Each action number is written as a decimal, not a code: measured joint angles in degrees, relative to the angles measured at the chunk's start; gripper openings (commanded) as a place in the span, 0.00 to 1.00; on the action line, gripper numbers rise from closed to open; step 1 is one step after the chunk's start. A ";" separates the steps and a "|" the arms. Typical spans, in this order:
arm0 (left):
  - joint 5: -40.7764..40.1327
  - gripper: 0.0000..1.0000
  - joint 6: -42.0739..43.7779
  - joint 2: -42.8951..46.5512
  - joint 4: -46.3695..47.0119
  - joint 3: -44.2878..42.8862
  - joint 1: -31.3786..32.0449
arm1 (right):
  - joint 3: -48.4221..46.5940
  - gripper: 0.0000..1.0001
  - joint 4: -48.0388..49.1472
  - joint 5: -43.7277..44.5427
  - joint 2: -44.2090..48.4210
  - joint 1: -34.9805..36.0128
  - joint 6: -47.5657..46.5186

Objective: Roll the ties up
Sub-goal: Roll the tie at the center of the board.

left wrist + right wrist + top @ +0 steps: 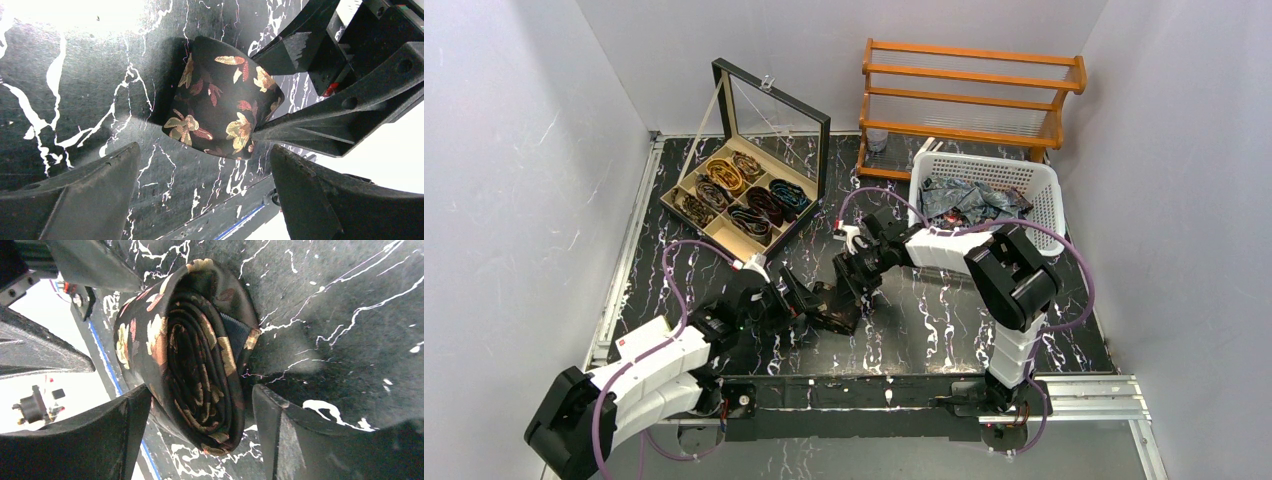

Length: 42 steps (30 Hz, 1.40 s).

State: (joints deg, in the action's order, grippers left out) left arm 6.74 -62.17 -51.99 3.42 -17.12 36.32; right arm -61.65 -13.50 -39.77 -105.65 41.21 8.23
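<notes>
A tie (195, 340), dark with gold and red flowers, is rolled into a flat oval coil standing on edge on the black marbled table (350, 315). My right gripper (200, 390) is shut on the coil, one finger on each flat side. From the left wrist view the coil (220, 105) shows its flowered outer face, pinched between the right gripper's fingers (310, 125). My left gripper (205, 152) is open just short of the coil, nothing between its fingers. In the top view both grippers meet over the coil (840, 318) at the near middle of the table.
An open wooden box (686, 182) with several rolled ties in its compartments stands at the back left, its glass lid (774, 110) raised. A white basket (1046, 195) of loose ties sits at the back right, before a wooden rack (969, 95).
</notes>
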 measured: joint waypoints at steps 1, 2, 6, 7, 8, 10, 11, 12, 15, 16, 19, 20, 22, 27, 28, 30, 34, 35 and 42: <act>0.20 0.98 -0.68 -0.11 1.36 0.83 0.00 | 0.79 0.78 1.11 -0.50 0.00 -0.13 0.81; 0.31 0.98 -1.20 -0.26 2.75 1.62 0.00 | 1.73 0.77 2.38 -1.49 0.02 -0.33 1.66; 0.44 0.98 -1.97 -1.55 6.32 2.89 -0.11 | 5.01 0.74 7.67 -4.81 0.24 -1.79 5.31; 0.39 0.99 -1.53 -2.01 7.21 2.89 -0.11 | 5.51 0.73 8.41 -5.42 0.26 -2.14 5.95; 0.35 0.98 -0.79 -2.51 7.91 2.86 -0.15 | 6.08 0.73 9.33 -6.08 0.26 -2.56 6.69; 0.13 0.98 1.22 -3.67 8.63 2.54 -0.15 | 6.84 0.72 10.38 -7.15 0.26 -3.28 7.80; 0.00 0.98 2.58 -4.48 8.76 2.19 -0.15 | 7.17 0.72 10.73 -7.61 0.24 -3.58 8.24; -0.11 0.98 3.93 -5.40 9.03 1.77 -0.15 | 7.26 0.71 10.82 -7.96 0.17 -3.78 8.66; 0.02 0.98 7.10 -8.61 10.73 0.31 -0.15 | 7.67 0.69 12.44 -9.05 -0.28 -4.61 9.90; 0.22 0.98 7.76 -9.86 11.85 0.00 -0.15 | 7.80 0.68 13.00 -9.33 -0.46 -4.85 10.21; 1.44 0.97 7.96 -13.00 17.29 0.35 -0.15 | 9.01 0.67 15.34 -10.80 -0.98 -5.90 11.89; 1.90 0.97 7.65 -13.99 19.74 0.92 -0.15 | 9.44 0.67 15.96 -11.39 -1.11 -6.25 12.59; 2.99 0.97 7.10 -15.52 23.65 1.95 -0.15 | 10.21 0.66 17.35 -12.33 -1.36 -6.69 13.68; 4.74 0.97 6.38 -18.69 29.00 2.21 -0.15 | 11.56 0.61 20.48 -13.33 -1.79 -7.08 15.67; 4.96 0.97 6.10 -19.10 30.14 2.45 -0.15 | 11.87 0.60 21.22 -13.46 -1.92 -7.08 16.06; 5.35 0.97 5.53 -19.85 32.15 3.08 -0.15 | 12.48 0.58 22.93 -13.73 -2.29 -7.15 17.16; 6.03 0.97 4.28 -20.94 36.28 4.44 -0.17 | 14.49 0.54 27.21 -14.27 -2.75 -7.74 19.96; 6.21 0.97 3.96 -21.20 37.16 4.70 -0.20 | 15.06 0.54 28.44 -14.43 -2.84 -7.89 20.85; 6.40 0.96 2.10 -21.97 40.41 5.99 0.55 | 16.85 0.54 32.92 -14.29 -3.23 -8.33 25.77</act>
State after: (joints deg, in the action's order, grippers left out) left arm 13.15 -60.07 -73.95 43.83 -11.14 36.86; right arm -44.80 19.42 -54.06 -108.88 32.88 34.00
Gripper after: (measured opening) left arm 0.970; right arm 0.535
